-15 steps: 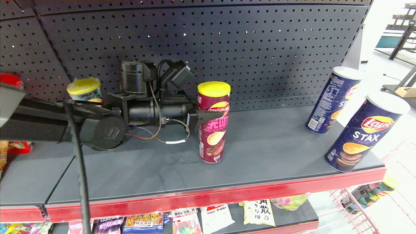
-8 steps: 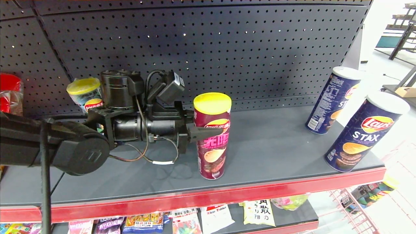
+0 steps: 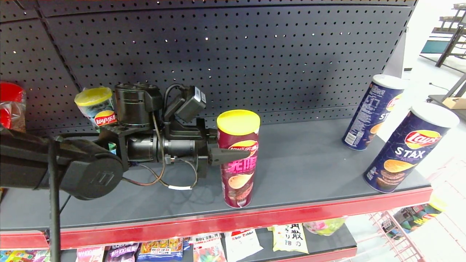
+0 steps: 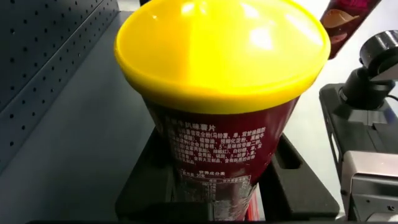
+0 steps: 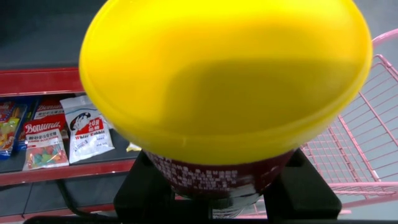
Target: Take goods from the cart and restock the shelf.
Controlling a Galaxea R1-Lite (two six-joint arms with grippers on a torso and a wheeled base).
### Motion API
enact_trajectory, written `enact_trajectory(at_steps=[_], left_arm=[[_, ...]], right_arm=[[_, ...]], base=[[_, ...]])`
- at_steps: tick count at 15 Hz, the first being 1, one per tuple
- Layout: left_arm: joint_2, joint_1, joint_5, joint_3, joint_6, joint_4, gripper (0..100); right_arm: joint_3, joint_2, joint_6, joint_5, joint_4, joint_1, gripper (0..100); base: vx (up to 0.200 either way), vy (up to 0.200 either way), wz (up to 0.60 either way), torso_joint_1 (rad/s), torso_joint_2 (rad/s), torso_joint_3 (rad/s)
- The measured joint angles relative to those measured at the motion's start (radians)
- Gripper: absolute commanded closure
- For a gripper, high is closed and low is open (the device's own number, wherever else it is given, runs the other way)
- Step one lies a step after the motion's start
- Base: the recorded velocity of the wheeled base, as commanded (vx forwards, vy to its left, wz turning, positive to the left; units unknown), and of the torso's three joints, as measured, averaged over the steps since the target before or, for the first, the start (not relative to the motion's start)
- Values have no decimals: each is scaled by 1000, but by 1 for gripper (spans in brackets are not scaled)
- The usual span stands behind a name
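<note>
Moved since the earlier frames — maroon can [image 3: 238,174], drawn from mid-shelf toward the front edge of the shelf [image 3: 309,163], where it stood upright near the red lip. Left gripper [image 3: 236,153] was clamped around its upper body. Right gripper [image 5: 224,190] clasped a second maroon can [image 5: 230,74], yellow-lidded, near the pink cart [image 5: 367,143]. Two blue cans [image 3: 373,111] stood at the shelf's right end — well apart from the maroon can.

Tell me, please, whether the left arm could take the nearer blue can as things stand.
Probably not yet: its tool is shut on the maroon can. The shelf up to the blue can lies bare, so after a release the way looks open.
</note>
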Motion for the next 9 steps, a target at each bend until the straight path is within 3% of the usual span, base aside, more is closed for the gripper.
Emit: enact_trajectory(at_steps=[4, 9], left_arm=[[21, 2, -2, 8, 20, -58, 100], [36, 0, -3, 21, 7, -95, 100]], right_arm=[[-1, 2, -1, 0, 0, 0, 100], [2, 3, -1, 0, 0, 0, 100]], base=[[0, 0, 0, 0, 0, 0], [0, 0, 0, 0, 0, 0]])
